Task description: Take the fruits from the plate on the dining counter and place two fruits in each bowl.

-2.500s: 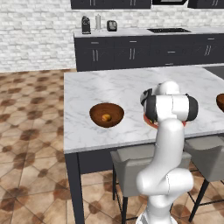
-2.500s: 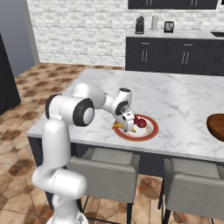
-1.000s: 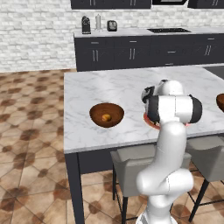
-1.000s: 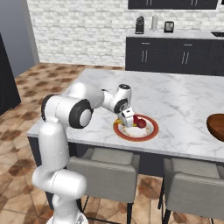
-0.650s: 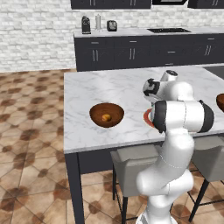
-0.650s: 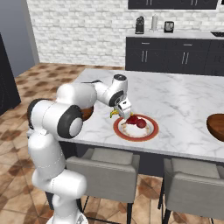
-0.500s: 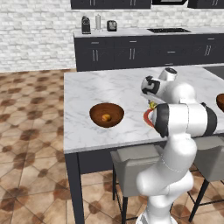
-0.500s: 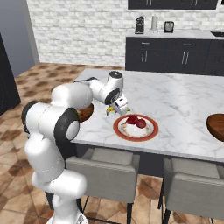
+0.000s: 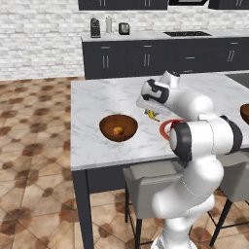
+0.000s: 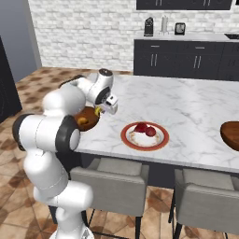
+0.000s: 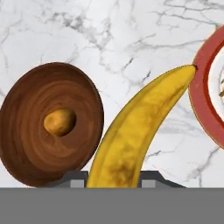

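Note:
My gripper (image 9: pixel 149 111) is shut on the yellow banana (image 9: pixel 153 116), held just above the marble dining counter (image 9: pixel 97 99) between the plate and the left bowl. In the hand view the banana (image 11: pixel 131 135) runs from the bottom up to the plate's red rim (image 11: pixel 202 94). The brown bowl (image 11: pixel 26 131) lies to its left with an orange fruit (image 11: pixel 60 121) inside. From the right, the gripper (image 10: pixel 106 108) hangs beside that bowl (image 10: pixel 88 120). The plate (image 10: pixel 161 140) carries two red fruits (image 10: pixel 141 127). A second bowl (image 10: pixel 231 134) sits far right.
Two grey stools (image 10: pixel 109 184) stand tucked under the counter's near edge. A dark cabinet run (image 9: pixel 146 58) with small appliances (image 9: pixel 95 27) lines the back wall. Bare marble spreads behind the bowls and plate.
The gripper has lifted the banana off the plate and carried it left towards the bowl holding the orange fruit. The arm swung with it.

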{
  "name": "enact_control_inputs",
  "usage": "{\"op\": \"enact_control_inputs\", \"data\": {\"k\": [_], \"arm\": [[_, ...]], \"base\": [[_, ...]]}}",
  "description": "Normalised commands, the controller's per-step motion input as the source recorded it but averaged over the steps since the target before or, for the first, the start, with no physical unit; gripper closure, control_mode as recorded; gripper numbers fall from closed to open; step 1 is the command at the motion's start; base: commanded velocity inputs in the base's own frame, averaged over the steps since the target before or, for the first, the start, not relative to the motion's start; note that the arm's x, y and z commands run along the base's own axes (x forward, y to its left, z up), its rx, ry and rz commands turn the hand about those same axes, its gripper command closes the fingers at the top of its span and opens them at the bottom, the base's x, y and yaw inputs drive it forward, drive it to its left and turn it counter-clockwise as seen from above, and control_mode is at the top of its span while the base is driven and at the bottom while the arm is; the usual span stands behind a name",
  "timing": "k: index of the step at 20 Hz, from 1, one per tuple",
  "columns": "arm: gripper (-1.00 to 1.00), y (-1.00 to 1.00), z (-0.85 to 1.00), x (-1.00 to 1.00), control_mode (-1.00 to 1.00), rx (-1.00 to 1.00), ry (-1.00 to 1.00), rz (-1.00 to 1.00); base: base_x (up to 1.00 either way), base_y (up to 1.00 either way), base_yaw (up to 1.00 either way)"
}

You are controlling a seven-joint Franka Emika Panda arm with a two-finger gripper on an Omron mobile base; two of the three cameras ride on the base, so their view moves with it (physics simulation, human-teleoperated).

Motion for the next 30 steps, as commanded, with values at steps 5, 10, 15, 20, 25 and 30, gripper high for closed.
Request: {"op": "enact_control_inputs", "data": {"k": [5, 10, 15, 20, 25, 30], "arm": [[1.00, 1.00, 0.03, 0.07, -1.00, -0.22, 0.03, 0.21], [1.00, 1.00, -0.08, 0.29, -1.00, -0.25, 0.09, 0.06], [1.00, 0.67, -0.64, 0.54, -1.00, -0.07, 0.09, 0.00], [1.00, 0.07, -0.32, 0.16, -1.00, 0.01, 0.06, 0.00], [1.00, -0.28, -0.04, 0.04, -1.00, 0.10, 0.00, 0.00], [1.00, -0.08, -0.21, 0.05, -1.00, 0.04, 0.00, 0.00]], "base": [[0.00, 0.00, 0.00], [0.00, 0.00, 0.00], [0.00, 0.00, 0.00], [0.00, 0.00, 0.00], [0.00, 0.00, 0.00], [0.00, 0.00, 0.00]]}}
